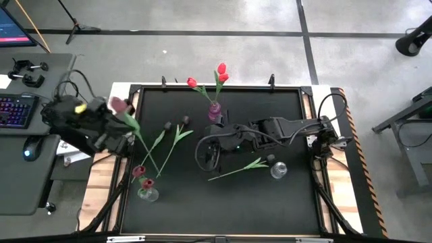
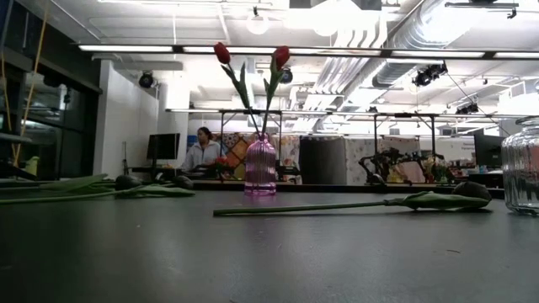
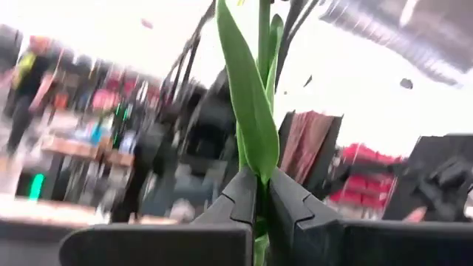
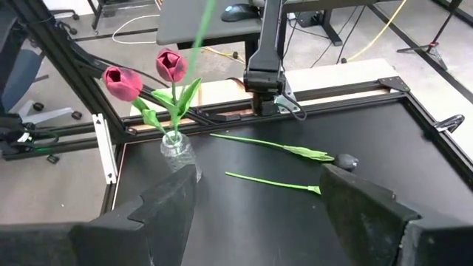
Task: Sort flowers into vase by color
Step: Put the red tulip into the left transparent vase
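At table's left edge (image 1: 128,91): left tool (image 3: 260,196), tulip (image 3: 251,111).

A robotics lab in a large open industrial hall.

The black table (image 1: 223,196) stands on a grey concrete floor (image 1: 202,54) marked with dark tape lines, beside a desk carrying a backlit keyboard (image 1: 15,110), a mouse (image 1: 28,150) and a monitor (image 1: 15,27). The level view across the table shows exposed silver ducts (image 2: 404,42), strip lights (image 2: 168,48) and pipes under a high ceiling, framed test rigs (image 2: 396,160) and another monitor (image 2: 164,147) farther back, and a person (image 2: 202,150) at a workstation.
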Controlling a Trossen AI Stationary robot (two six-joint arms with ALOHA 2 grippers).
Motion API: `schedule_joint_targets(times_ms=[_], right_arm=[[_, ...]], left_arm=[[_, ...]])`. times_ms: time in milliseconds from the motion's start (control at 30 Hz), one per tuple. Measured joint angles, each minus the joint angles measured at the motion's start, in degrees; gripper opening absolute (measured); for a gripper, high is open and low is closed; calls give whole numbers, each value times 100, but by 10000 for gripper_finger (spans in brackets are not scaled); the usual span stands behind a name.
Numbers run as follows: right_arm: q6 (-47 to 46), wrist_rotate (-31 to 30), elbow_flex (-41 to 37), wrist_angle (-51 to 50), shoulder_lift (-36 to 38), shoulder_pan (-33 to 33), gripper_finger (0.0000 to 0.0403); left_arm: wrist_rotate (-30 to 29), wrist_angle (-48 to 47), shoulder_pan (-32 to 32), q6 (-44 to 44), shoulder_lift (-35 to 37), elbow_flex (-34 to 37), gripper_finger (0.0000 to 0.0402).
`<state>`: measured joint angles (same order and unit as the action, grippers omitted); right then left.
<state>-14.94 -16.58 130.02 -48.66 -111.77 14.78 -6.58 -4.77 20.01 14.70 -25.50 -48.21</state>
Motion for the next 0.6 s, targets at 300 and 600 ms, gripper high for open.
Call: schedule_joint_targets(times_ms=[300, 600], right_arm=[[-176, -9, 0, 2, 0, -9, 271], [-372, -271, 0, 1, -4, -10, 271]], left_arm=[[1547, 517, 253, -136, -294, -542, 0], [2200, 558, 369, -696, -383, -1147, 0]])
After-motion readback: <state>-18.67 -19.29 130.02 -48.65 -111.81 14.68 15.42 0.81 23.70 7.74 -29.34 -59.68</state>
